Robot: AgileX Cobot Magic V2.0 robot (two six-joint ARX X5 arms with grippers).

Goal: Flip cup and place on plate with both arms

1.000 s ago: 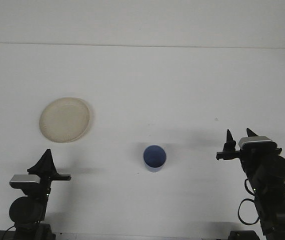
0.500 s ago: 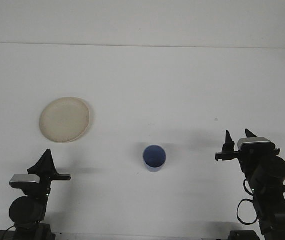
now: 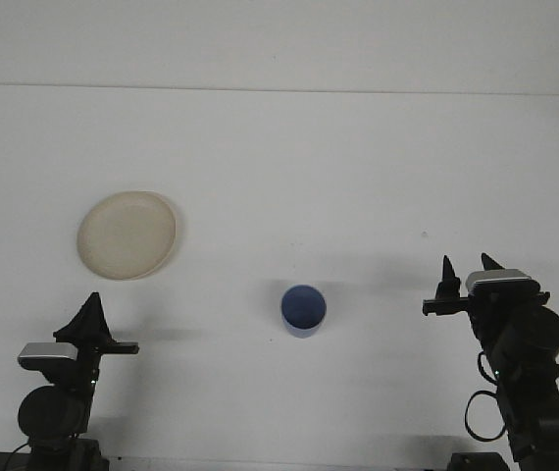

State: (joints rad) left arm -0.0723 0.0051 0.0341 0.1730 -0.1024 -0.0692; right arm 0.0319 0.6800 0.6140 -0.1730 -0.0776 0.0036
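Two arms low at the near edge, one in each corner of the front view. Left gripper (image 3: 92, 304) at lower left, fingers pressed together into a single dark point aimed away from the camera, closed on nothing, touching nothing. Right gripper (image 3: 469, 265) at lower right, two fingertips standing apart with table showing between them, so parted and empty, also aimed away over the table.

A little farther in, between the two arms and nearer the right one: blue cup (image 3: 303, 310), standing on the white table (image 3: 358, 177). Mouth facing up toward the camera, inner wall and floor visible, long axis upright with a slight lean in the view. Off to the left of the right gripper, at much the same depth as its fingertips, clearly apart from them. Well to the right of the left gripper, no contact there either.

Farther back and to the left: cream plate (image 3: 127, 235), round, lying flat, bare. Beyond the left gripper, well apart from the cup, up and to the left of it. Cup not on the plate.

Farthest back: pale far edge of the table running straight across the top.
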